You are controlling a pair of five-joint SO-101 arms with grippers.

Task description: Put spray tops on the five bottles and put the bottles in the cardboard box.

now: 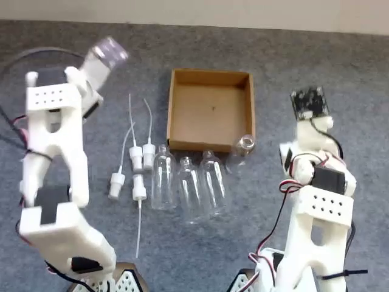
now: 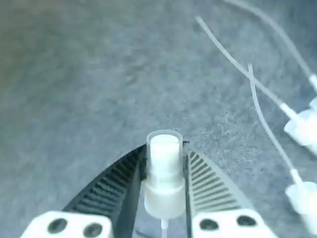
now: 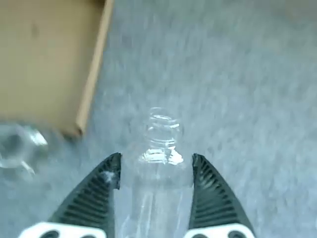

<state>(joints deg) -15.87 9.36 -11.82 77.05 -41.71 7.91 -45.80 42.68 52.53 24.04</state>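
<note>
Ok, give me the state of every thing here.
Left gripper: shut on spray top.
Right gripper: shut on held bottle, uncapped.
Cardboard box: open, empty.
Three bottles: lying down, uncapped.
Corner bottle: standing, uncapped.
Four loose spray tops: lying, unfitted.

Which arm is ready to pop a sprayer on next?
Probably left. The left gripper clamps a spray top, raised off the table, so it can carry that over. The right gripper holds a bottle by the cardboard box corner, neck free, and can steady it.
</note>
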